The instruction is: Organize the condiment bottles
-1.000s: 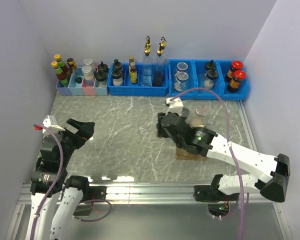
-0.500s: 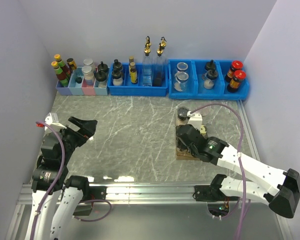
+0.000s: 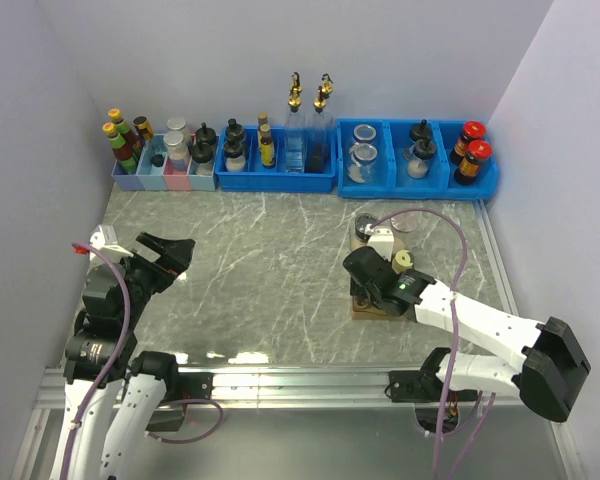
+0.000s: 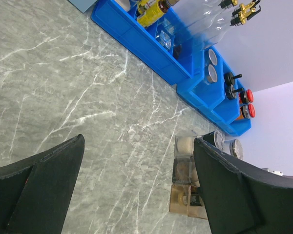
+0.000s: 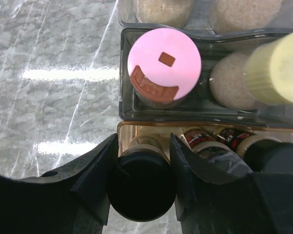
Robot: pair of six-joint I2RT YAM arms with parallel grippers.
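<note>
A small clear spice jar with a round black lid (image 5: 141, 192) sat at the left end of an amber plastic tray (image 5: 205, 132), clamped between the right gripper's (image 5: 142, 163) fingers. Just beyond it stood a pink-lidded jar (image 5: 164, 61). The left gripper (image 4: 136, 163) gaped wide above the grey marble table (image 4: 63, 73).

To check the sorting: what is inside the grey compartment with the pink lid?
The pink-lidded jar, and beside it a clear jar with beige contents and a pale-yellow lid. What lies beneath them is hidden.
</note>
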